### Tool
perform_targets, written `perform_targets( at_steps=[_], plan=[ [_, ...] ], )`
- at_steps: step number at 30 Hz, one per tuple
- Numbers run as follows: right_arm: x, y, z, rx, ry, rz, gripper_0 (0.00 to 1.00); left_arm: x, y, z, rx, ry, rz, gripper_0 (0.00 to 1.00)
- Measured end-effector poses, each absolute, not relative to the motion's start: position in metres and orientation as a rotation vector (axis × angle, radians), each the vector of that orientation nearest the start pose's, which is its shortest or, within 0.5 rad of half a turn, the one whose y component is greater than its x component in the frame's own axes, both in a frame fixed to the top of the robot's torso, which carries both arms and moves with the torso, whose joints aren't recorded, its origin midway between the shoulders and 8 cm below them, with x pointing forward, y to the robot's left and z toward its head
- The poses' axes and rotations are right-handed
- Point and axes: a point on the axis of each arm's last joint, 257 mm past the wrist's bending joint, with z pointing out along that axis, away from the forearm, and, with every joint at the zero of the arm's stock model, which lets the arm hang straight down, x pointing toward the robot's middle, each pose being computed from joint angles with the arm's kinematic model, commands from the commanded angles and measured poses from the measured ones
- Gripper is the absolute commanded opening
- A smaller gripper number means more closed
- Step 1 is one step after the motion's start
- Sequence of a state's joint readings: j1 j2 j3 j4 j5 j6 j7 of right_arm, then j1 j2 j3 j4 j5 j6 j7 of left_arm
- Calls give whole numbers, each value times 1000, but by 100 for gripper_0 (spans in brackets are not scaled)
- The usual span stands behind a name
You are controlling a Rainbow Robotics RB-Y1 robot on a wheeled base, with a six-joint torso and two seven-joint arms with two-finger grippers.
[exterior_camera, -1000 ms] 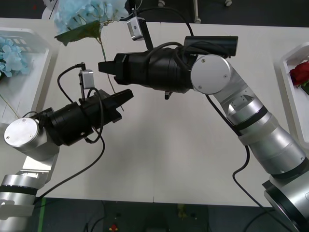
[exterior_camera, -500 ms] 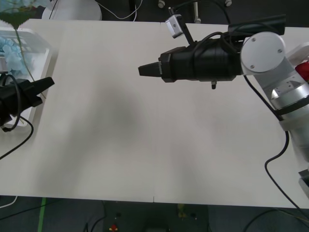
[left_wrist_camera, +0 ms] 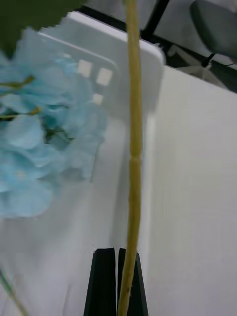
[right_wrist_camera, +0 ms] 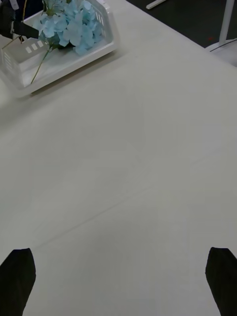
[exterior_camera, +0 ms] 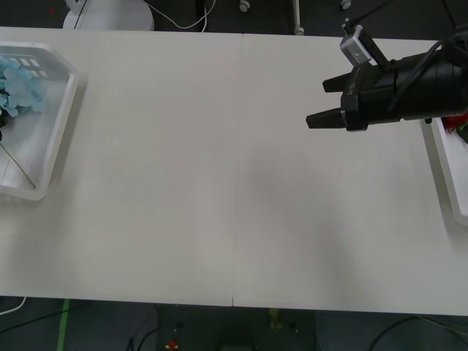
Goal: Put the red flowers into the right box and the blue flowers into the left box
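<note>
While left gripper [left_wrist_camera: 116, 276] moved over left box [left_wrist_camera: 148, 64], clamping stem [left_wrist_camera: 132, 163], right gripper [exterior_camera: 316, 121] retreated, apart.

Left gripper [left_wrist_camera: 117, 276] fingers pinch yellow-green stem [left_wrist_camera: 132, 148] above left box [left_wrist_camera: 148, 64], beside blue flowers [left_wrist_camera: 39, 148].

Legible text, labels, brands, numbers, signs: none. No readable marking on any surface in the front view or in either wrist view.
</note>
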State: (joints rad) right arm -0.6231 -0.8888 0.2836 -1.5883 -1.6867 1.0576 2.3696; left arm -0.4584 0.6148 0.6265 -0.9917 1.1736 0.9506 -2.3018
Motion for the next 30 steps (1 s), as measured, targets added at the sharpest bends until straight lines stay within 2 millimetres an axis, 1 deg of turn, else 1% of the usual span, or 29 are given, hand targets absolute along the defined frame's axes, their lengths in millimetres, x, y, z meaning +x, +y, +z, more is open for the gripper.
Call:
perform_targets(
  at_steps=[2,4,6,7,10,11,12,13,14,15,18,20,23,27,30],
  plan=[
    [505,-144,-93,-1224,1755,551,100,574,529,-192,-197,1988,-242,0],
    [502,-155,-93,-1330,1681,469,100,571,548,-199,-217,2018,-179,0],
    [499,-165,-93,-1429,1614,395,100,566,562,-204,-230,2040,-142,0],
    [497,-167,-93,-1453,1601,385,100,563,568,-207,-235,2051,-129,0],
    [488,-170,-92,-1473,1609,414,100,553,584,-218,-248,2090,-82,1],
    [486,-170,-92,-1475,1609,424,100,551,588,-220,-253,2098,-73,13],
    [484,-169,-92,-1479,1610,433,100,549,591,-222,-257,2105,-65,30],
    [483,-169,-92,-1483,1611,440,100,547,593,-224,-258,2110,-59,41],
    [481,-169,-93,-1488,1613,444,100,547,593,-224,-259,2113,-57,53],
    [480,-169,-94,-1493,1615,447,100,547,594,-225,-259,2114,-56,61],
    [478,-169,-96,-1502,1619,453,100,547,594,-224,-260,2113,-56,76],
    [478,-170,-96,-1501,1621,453,100,547,594,-224,-263,2111,-59,80],
    [478,-171,-97,-1501,1624,455,100,551,588,-217,-282,2081,-109,82],
    [475,-171,-99,-1514,1630,463,100,554,565,-198,-339,2031,-304,82],
    [474,-171,-100,-1516,1632,465,100,555,550,-182,-322,2010,-404,82]
  ],
)
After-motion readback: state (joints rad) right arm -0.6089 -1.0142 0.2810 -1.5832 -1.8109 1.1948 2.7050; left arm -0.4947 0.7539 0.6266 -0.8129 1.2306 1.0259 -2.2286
